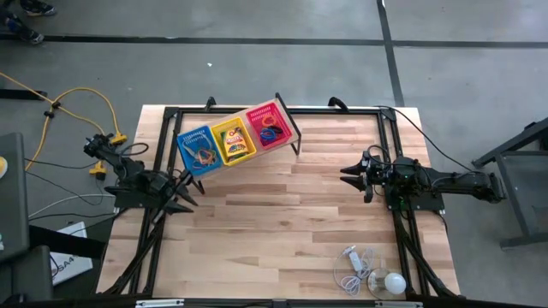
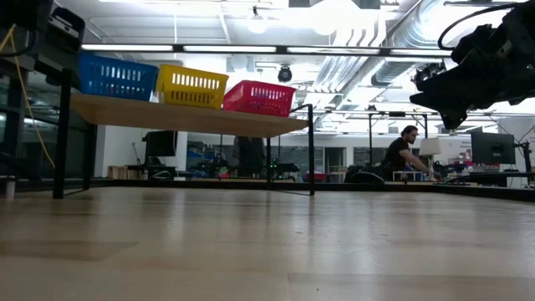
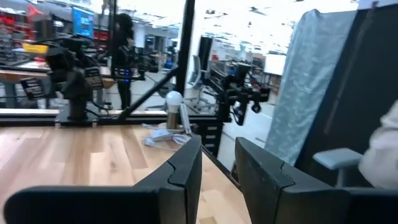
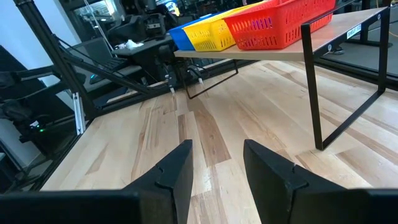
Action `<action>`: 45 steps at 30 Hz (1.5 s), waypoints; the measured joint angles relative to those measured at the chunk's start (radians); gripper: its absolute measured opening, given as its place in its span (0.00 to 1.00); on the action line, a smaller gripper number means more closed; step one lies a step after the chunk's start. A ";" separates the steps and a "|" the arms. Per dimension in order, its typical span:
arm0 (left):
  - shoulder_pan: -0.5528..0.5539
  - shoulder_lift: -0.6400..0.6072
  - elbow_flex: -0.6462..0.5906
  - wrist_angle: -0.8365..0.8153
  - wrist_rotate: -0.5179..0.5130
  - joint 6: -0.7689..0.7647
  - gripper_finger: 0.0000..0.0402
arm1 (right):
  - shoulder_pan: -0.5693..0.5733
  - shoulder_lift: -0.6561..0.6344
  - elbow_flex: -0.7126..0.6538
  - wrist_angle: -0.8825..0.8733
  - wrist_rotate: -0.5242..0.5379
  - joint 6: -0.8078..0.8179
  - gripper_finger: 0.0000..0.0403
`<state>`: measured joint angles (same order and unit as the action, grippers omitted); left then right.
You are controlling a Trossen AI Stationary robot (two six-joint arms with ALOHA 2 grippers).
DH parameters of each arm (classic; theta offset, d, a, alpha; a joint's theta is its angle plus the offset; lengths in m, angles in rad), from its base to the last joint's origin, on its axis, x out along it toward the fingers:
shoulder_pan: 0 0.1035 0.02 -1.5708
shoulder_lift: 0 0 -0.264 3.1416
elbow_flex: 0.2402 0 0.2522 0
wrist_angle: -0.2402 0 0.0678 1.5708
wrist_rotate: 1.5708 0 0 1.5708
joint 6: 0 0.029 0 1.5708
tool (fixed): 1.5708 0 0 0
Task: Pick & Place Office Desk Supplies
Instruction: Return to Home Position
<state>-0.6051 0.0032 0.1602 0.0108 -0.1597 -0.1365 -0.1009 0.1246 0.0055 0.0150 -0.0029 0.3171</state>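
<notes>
baskets: blue [image 1: 198, 147], yellow [image 1: 234, 141], red [image 1: 271, 127] in a row on shelf [image 2: 184, 117], 3 of 3 placed | left gripper [image 1: 190, 192]: table [image 1: 282, 222] left side, fingers slightly apart, empty | right gripper [image 1: 345, 177]: right side, fingers apart, empty | remaining: likely only parking both arms

1. Bench [image 1: 282, 222] — light wood planks on a black frame.
2. Shelf [image 2: 184, 118] — a light board on thin black legs [image 2: 311, 150]. It stands askew at the bench's far edge, left of that edge's middle.
3. Bulb [image 1: 394, 282]: white and round, upright on a base near the bench's right corner, at the edge opposite the shelf. Its thin white cord [image 1: 349, 272] lies in loose coils just beside it.
4. Yellow cable [image 1: 86, 91], looped on the grey floor [image 1: 471, 77] beyond the bench's left edge.
5. A person [image 2: 399, 155] sits at a desk in the room well behind the bench.
</notes>
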 joint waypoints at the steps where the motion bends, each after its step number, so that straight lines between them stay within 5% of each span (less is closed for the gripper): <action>1: -0.001 0.000 -0.002 0.000 0.015 0.004 0.23 | 0.000 0.000 0.000 0.000 0.000 0.000 0.32; 14: -0.002 0.000 -0.019 0.005 0.272 0.109 0.23 | 0.000 0.000 0.000 0.000 0.000 0.000 0.32; 26: -0.002 0.000 -0.136 0.214 0.201 0.027 0.23 | 0.000 0.000 0.000 0.000 0.000 0.000 0.32; 45: -0.002 0.000 -0.143 0.052 0.209 -0.101 0.23 | 0.000 0.000 0.000 0.000 0.000 0.000 0.32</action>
<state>-0.6071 0.0036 0.0176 0.0629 0.0495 -0.2378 -0.1006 0.1246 0.0052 0.0151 -0.0032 0.3171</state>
